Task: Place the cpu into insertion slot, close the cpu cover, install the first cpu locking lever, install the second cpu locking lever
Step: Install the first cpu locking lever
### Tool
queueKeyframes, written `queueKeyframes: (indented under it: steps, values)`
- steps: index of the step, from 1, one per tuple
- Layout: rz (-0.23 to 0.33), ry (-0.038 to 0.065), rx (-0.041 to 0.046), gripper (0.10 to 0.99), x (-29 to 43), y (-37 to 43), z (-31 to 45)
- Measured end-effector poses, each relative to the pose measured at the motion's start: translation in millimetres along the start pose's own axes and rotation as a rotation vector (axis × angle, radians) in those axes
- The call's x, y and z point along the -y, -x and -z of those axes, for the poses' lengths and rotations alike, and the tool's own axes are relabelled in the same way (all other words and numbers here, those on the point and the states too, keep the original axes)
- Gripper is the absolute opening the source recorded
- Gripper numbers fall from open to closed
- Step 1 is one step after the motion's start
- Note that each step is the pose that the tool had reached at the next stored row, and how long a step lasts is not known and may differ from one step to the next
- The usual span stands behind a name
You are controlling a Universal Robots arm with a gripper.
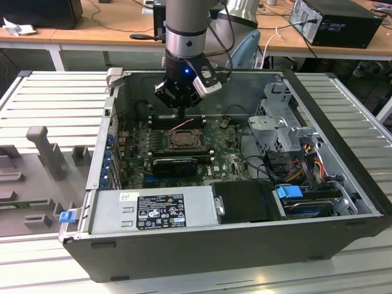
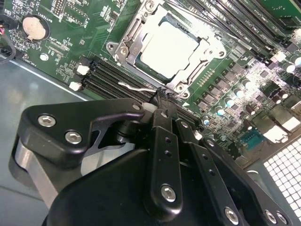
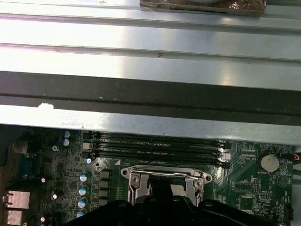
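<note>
I see the cpu (image 2: 168, 49), a pale square chip, lying flat inside the insertion slot (image 2: 133, 29) on the green board. The cpu cover (image 2: 207, 40), a silvery frame with open centre, lies closed over its edges.

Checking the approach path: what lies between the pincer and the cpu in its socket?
In the second wrist view, the pincer sits at the socket's edge; between it and the cpu lie a thin wire lever and the cpu cover frame.

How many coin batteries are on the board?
1. The coin battery sits on the board, near one end of the memory slots. The gripper covers part of the board, so another may be hidden.
</note>
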State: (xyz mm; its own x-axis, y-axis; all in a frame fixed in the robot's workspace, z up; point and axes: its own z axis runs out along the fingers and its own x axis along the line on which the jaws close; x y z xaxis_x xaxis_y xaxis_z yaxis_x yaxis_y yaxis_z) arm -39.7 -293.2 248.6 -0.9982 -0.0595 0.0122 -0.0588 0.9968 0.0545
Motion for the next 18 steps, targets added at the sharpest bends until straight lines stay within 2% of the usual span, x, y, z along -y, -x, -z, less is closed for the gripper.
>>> queueKeyframes:
  steps: [1, 3, 5, 7, 8, 9, 11, 16, 18]
  values:
    - [0.000, 0.018, 0.0010, 0.106, 0.2, 1.2, -0.2]
    - [0.001, 0.036, 0.0021, 0.106, 0.7, 2.5, -0.9]
    - [0.001, 0.044, 0.0027, 0.106, 0.8, 2.9, -3.1]
    - [0.001, 0.044, 0.0026, 0.106, 1.4, 3.0, -12.3]
    - [0.002, 0.059, 0.0035, 0.106, 1.5, 3.1, -13.8]
    - [0.002, 0.062, 0.0040, 0.106, 1.5, 3.1, -14.9]
    - [0.002, 0.062, 0.0038, 0.106, 1.6, 5.1, -19.3]
    - [0.002, 0.062, 0.0037, 0.106, 0.9, 18.2, -24.9]
    - [0.003, 0.065, 0.0037, 0.106, -0.2, 19.4, -29.5]
